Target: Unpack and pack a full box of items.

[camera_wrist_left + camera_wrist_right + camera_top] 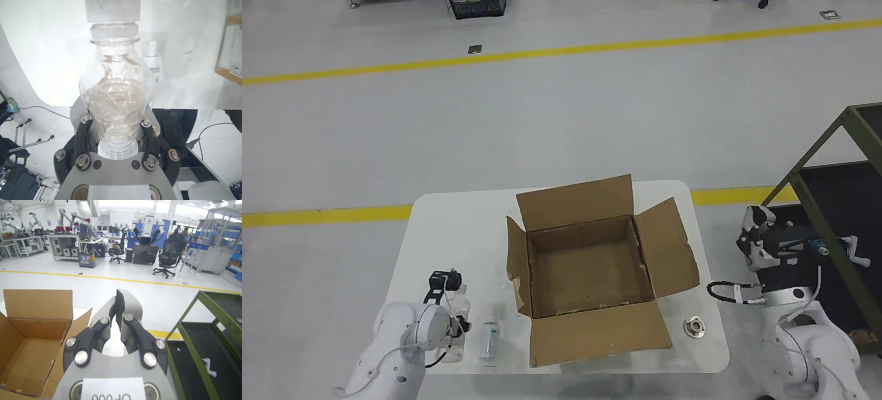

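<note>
The left arm (407, 340) sits at the lower left of the top view, bent, with its wrist over the bench's near corner. Its pincer (115, 122) is clamped around the ribbed lower body of a clear bottle (115, 85), one dark finger (84, 130) on each side. The right arm (807, 345) rises at the lower right of the top view, its wrist off the bench's right edge. The right pincer (118, 298) appears level, pointing away from the robot, with its pads pressed together and nothing between them.
</note>
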### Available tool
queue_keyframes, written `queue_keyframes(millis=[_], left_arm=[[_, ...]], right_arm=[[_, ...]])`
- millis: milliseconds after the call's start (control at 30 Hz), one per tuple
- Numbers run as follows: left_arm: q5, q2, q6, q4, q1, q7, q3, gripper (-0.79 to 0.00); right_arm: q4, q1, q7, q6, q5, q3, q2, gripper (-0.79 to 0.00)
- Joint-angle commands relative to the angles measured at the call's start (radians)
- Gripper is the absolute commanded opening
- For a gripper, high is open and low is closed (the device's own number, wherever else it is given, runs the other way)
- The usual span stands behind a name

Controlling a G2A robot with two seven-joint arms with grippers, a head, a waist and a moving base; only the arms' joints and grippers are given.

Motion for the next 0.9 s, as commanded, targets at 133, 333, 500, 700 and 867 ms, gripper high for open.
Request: queue_keyframes(millis=[133, 333, 500, 700, 867], left_arm=[[0.014, 0.005, -0.019, -0.14, 0.037, -0.022, 0.004, -0.785], [0.033, 0.007, -0.031, -0.191, 0.071, -0.014, 0.032, -0.785], [0.04, 0.008, -0.027, -0.208, 0.07, -0.017, 0.034, -0.785], [0.032, 0.009, -0.029, -0.223, 0.065, -0.017, 0.033, -0.785], [0.032, 0.009, -0.029, -0.223, 0.065, -0.017, 0.033, -0.785]], right_arm=[[0.063, 0.002, 0.123, -0.122, 0.105, 0.044, 0.009, -0.785], [0.105, -0.018, 0.173, -0.221, 0.163, 0.034, 0.014, -0.785], [0.127, -0.025, 0.177, -0.255, 0.206, 0.029, 0.016, 0.0], [0.127, -0.025, 0.177, -0.255, 0.206, 0.029, 0.016, 0.0], [0.127, -0.025, 0.177, -0.255, 0.206, 0.029, 0.016, 0.0]])
